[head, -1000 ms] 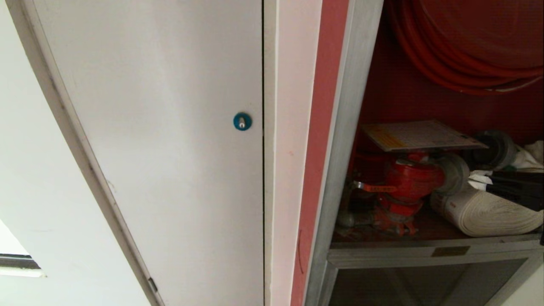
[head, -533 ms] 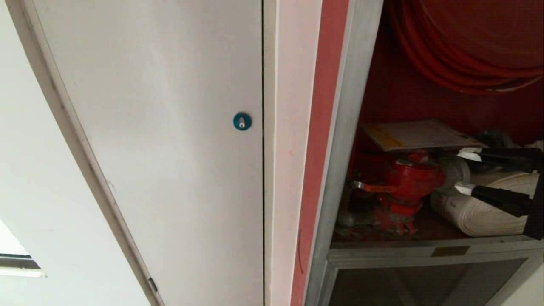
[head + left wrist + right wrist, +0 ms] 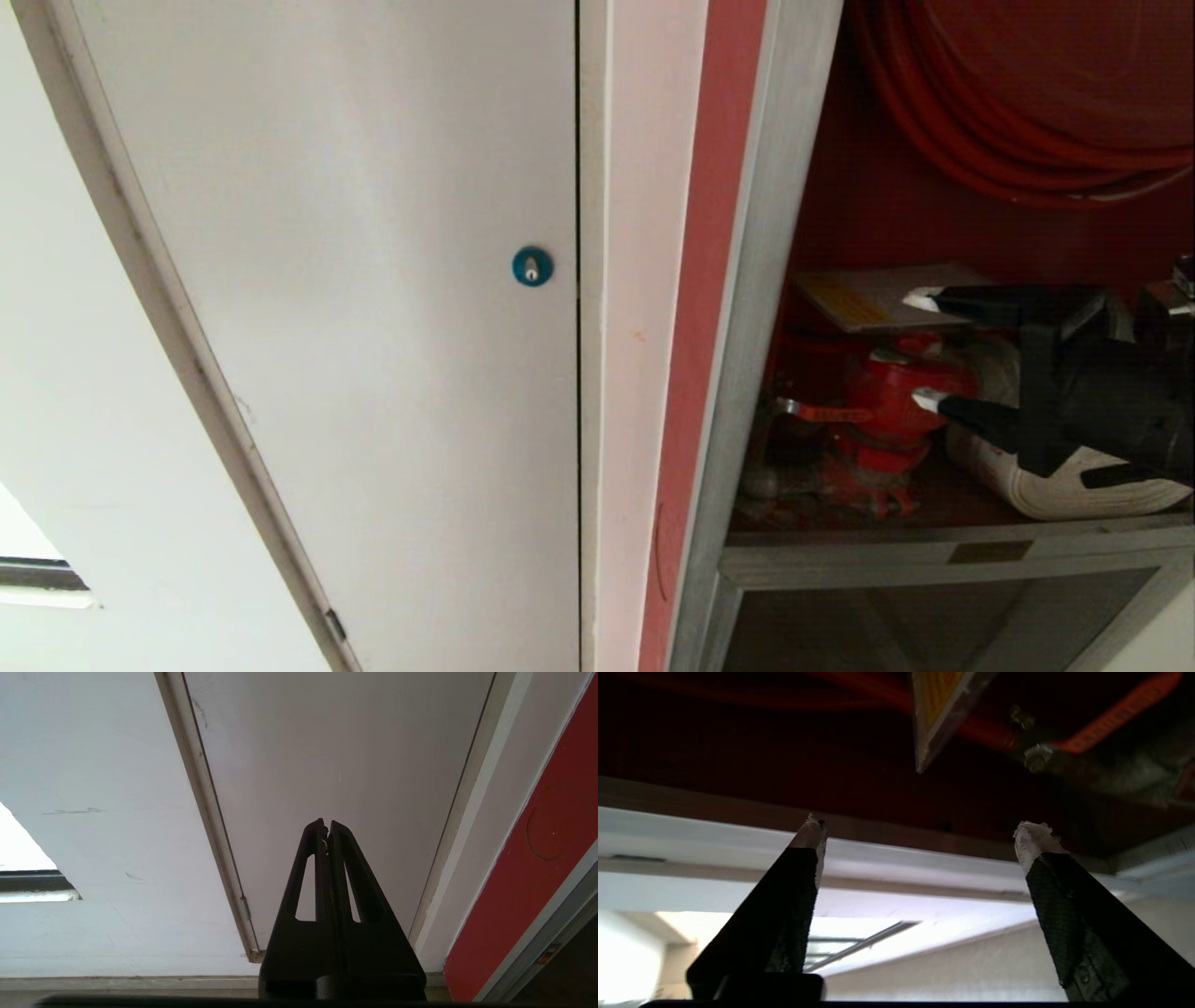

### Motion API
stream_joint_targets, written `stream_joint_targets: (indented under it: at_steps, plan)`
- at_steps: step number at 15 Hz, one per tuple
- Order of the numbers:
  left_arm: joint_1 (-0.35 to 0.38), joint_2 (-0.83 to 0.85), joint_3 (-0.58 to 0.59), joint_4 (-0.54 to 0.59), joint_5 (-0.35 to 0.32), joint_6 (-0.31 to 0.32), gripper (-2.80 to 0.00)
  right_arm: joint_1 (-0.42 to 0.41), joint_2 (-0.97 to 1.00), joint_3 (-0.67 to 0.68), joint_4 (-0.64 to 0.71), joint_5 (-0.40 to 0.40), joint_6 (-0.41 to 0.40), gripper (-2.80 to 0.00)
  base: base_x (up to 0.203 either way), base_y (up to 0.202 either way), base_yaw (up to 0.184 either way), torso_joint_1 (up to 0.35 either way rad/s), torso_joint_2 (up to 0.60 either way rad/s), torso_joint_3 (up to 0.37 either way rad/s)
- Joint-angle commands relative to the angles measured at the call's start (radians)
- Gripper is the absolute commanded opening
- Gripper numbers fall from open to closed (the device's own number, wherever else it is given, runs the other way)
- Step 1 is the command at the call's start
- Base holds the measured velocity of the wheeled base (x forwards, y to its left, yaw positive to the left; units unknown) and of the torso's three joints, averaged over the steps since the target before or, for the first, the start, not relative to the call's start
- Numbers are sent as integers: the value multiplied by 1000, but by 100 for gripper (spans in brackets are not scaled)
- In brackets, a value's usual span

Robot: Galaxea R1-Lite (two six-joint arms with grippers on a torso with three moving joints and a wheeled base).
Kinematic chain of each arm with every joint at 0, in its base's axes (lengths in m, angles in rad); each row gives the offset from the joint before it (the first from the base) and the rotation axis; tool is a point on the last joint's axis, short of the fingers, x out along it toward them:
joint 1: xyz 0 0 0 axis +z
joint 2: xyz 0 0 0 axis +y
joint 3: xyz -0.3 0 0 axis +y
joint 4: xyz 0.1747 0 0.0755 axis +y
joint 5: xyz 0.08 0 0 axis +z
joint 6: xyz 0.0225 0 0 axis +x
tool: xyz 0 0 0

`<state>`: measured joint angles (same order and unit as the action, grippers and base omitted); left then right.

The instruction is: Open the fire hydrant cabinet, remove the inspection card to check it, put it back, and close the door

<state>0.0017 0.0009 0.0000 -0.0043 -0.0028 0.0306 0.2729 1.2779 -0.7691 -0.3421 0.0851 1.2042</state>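
Red-walled and open, the fire hydrant cabinet fills the right side of my head view, and my right gripper has reached in from the cabinet's right edge with its two white-tipped fingers spread wide and holding nothing. The inspection card lies flat atop the red valve, its yellow-orange band toward the cabinet's left frame; my upper finger lies across the card's right part, my lower finger is level with the valve body below it (whether either tip touches anything I cannot tell). The rolled white hose rests on the cabinet floor under my wrist, and the red hose reel hangs above, leaving open room between it and the card. My left gripper is parked before the white closet door, its fingers pressed together, empty.
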Motion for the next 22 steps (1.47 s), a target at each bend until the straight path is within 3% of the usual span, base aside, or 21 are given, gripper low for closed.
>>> stream_joint_targets:
  at_steps: [1, 3, 7, 17, 22]
  plan:
    - [0, 1, 2, 0, 0, 0, -280, 57, 55, -6, -23, -86, -16, 0, 0, 0, 0, 0, 0, 0]
    - [0, 1, 2, 0, 0, 0, -280, 80, 96, -28, -39, -200, -74, 0, 0, 0, 0, 0, 0, 0]
    - [0, 1, 2, 0, 0, 0, -280, 80, 118, -58, -63, -259, -86, 0, 0, 0, 0, 0, 0, 0]
    - [0, 1, 2, 0, 0, 0, -280, 4, 146, -106, -64, -245, -78, 0, 0, 0, 0, 0, 0, 0]
    - [0, 1, 2, 0, 0, 0, -280, -25, 180, -130, -64, -208, -31, 0, 0, 0, 0, 0, 0, 0]
